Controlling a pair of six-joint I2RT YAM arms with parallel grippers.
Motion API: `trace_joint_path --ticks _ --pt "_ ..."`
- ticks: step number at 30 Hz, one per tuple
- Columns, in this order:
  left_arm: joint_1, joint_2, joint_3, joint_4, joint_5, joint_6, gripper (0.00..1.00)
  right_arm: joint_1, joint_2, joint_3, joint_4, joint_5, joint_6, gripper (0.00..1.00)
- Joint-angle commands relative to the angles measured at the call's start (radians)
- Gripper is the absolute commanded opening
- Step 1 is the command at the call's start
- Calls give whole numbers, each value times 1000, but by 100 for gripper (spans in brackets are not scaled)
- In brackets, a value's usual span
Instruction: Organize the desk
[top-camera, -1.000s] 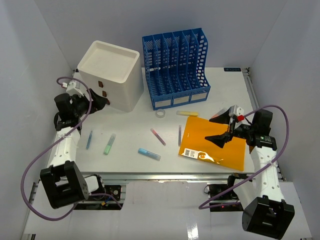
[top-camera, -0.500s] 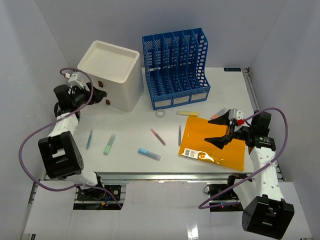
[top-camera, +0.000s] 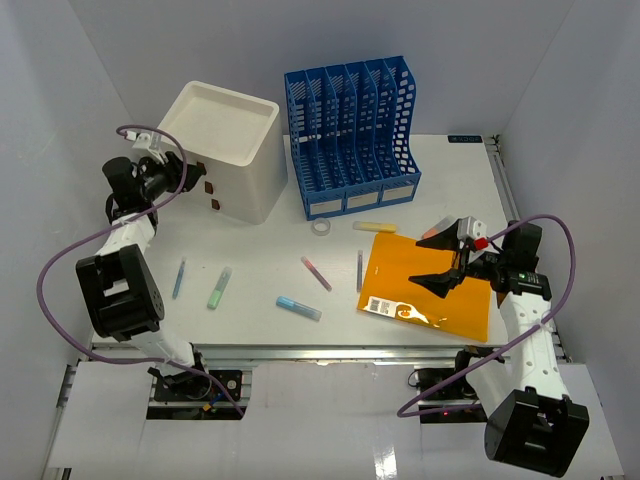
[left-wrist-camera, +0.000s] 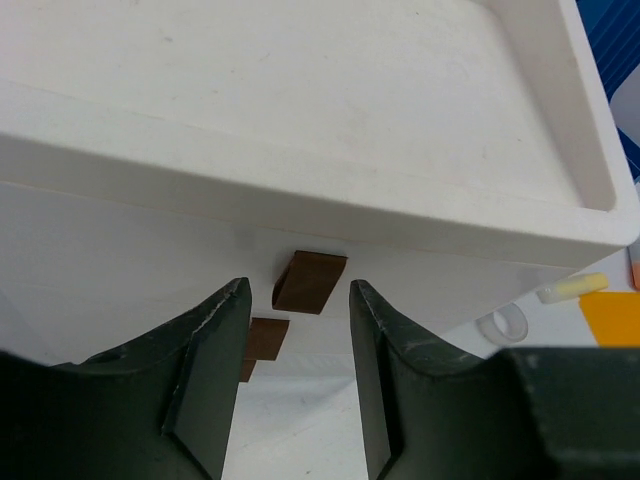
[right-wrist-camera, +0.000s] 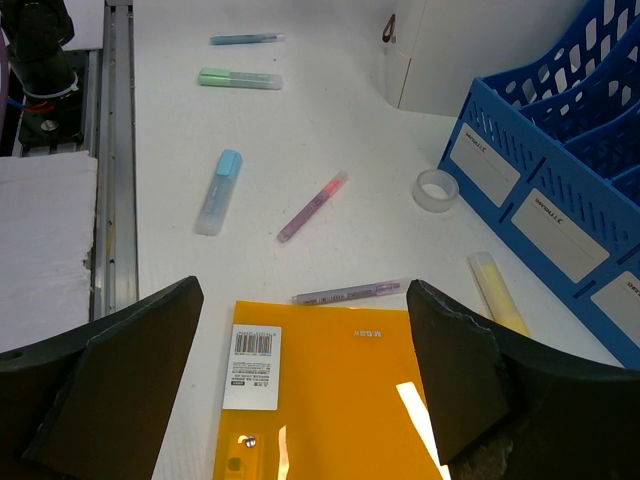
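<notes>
Broadly, the white surface (top-camera: 260, 250) fills the middle of the overhead view, metal rails along its edges, with everything else standing or lying on it.

At its far left corner stands a white drawer unit (top-camera: 225, 135) with a shallow recessed top. Just to its right is a blue file rack (top-camera: 350, 130) with several upright slots and labels along its lower front.

An orange folder (top-camera: 430, 290) lies flat at the near right, a barcode label at its near left corner. The right fingers (right-wrist-camera: 130, 370) hang above it, spread wide and grasping nothing.

The left fingers (left-wrist-camera: 210, 370) are up against the front of the drawer unit, parted on either side of a brown tab (left-wrist-camera: 310, 282) under the unit's top rim. They are not clenched on it: a gap shows on the left side, while the right finger sits very close to the tab. A second brown tab (left-wrist-camera: 265, 335) shows just below.

Loose across the middle of the surface lie:
- a blue highlighter (top-camera: 298, 308) near the front edge
- a green highlighter (top-camera: 218, 288) to the left
- a yellow highlighter (top-camera: 374, 227) in front of the rack
- a pink pen (top-camera: 316, 273)
- a purple pen (top-camera: 359, 270) just beside the folder's left edge
- a blue pen (top-camera: 179, 279) far left
- a small roll of clear tape (top-camera: 321, 228) near the yellow highlighter
</notes>
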Motion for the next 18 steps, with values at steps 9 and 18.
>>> trace_joint_path --ticks 9,18 --pt "4 31 59 24 40 5 57 -1 10 0 3 -23 -19 89" --pt "-1 71 78 18 29 -8 55 -2 16 -2 3 -23 -19 89"
